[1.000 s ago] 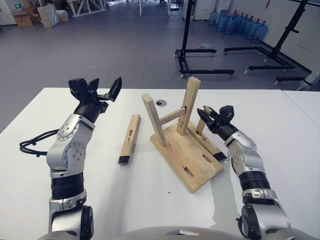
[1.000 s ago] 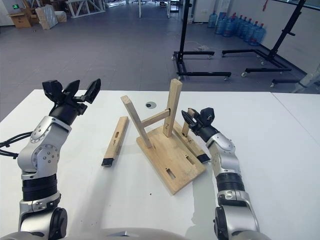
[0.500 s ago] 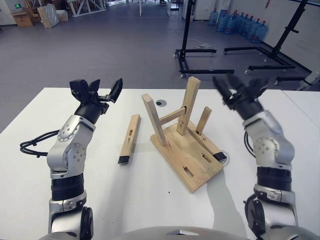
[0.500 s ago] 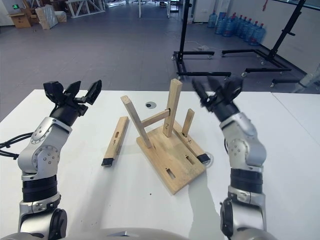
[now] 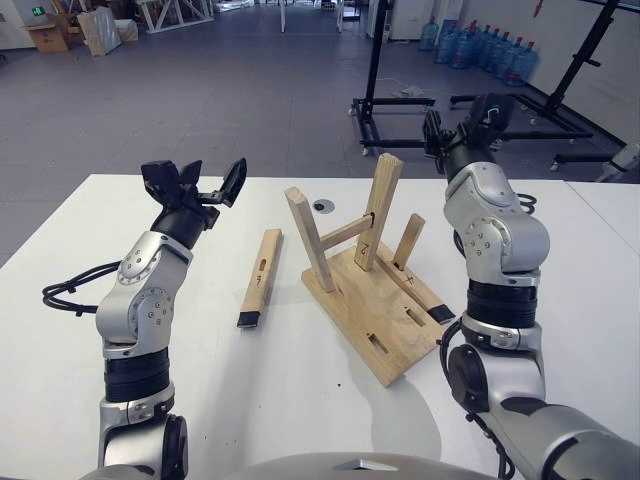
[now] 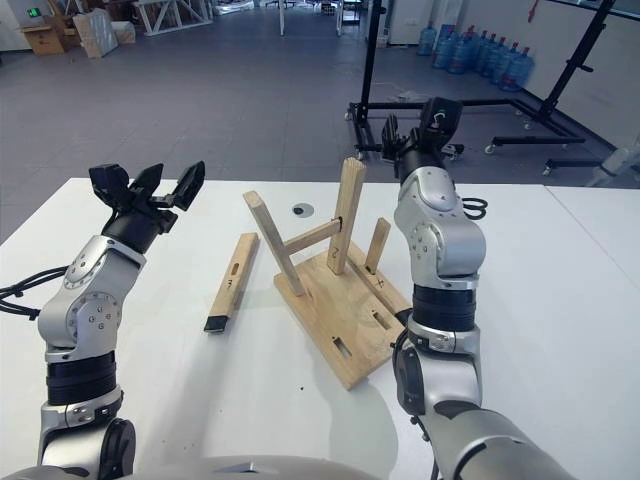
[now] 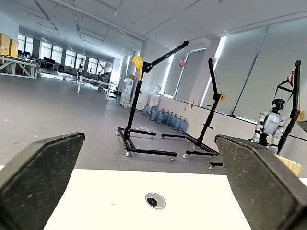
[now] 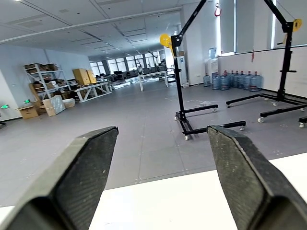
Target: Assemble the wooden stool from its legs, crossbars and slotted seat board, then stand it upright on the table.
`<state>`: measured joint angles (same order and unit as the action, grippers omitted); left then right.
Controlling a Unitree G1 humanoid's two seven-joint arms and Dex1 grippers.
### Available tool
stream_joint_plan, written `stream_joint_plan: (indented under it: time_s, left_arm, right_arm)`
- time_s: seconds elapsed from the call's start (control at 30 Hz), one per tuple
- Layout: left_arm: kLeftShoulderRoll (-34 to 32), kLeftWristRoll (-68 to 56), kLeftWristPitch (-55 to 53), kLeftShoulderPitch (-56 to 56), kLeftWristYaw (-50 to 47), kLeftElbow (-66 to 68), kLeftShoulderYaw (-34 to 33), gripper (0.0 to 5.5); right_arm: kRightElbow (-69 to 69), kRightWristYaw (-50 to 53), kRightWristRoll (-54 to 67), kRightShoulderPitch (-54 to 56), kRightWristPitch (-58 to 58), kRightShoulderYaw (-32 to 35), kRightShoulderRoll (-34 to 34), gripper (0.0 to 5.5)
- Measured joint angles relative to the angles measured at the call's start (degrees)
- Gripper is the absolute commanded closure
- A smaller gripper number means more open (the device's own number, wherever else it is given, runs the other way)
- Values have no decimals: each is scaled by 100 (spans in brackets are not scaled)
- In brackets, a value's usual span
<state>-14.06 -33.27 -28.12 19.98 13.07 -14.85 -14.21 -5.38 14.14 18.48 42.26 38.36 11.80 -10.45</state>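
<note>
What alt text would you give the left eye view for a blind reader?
A half-built wooden stool lies on a white table, a loose leg beside it. The left gripper and right gripper hover open, empty.

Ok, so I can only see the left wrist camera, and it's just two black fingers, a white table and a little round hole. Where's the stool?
Observer: The seat board lies flat on the table, to the right of the left gripper and nearer the robot.
Operator: Does it have legs yet?
Observer: Two legs stand up from it, joined by a crossbar.
Operator: Is any piece still lying around?
Observer: Yes, a loose leg lies flat on the table, between the left gripper and the board.
Operator: And my other arm?
Observer: The right gripper is raised high behind the board, open and holding nothing.
</note>
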Motion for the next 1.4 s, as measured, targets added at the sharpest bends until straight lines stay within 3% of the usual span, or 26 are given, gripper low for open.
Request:
stream_joint_plan:
  time_s: [0.4,0.7,0.83,0.93,1.03,1.1,1.3,1.4]
  left_arm:
    - [2,0,-4,-21,-7,-13,5,53]
    - [21,3,-18,-171,-27,-66,65,53]
    - [25,3,-17,-186,-46,-67,85,53]
    - [39,0,-16,-191,-71,-70,86,53]
    - [46,0,-16,-224,-84,-83,39,53]
    - [85,-122,-18,-306,-135,-220,-63,53]
    - [-240,-1071,-537,-1484,303,-1175,-488,53]
    - [-422,-979,-628,-1815,435,-1366,-281,53]
  right_arm:
    - [390,-58,-329,-163,-351,2,324,209]
    - [1789,-444,-839,-1109,-1884,-202,517,209]
    - [1684,-672,-586,-1061,-1827,-21,534,209]
    - [1323,-839,16,-754,-1029,483,193,209]
    - [777,-1126,639,170,-580,1270,-844,209]
    - [579,-1844,889,49,-325,1348,-1454,209]
    - [-12,-5198,1184,-2738,-228,856,-3078,209]
    - [-34,-5695,985,-3661,-357,235,-3064,209]
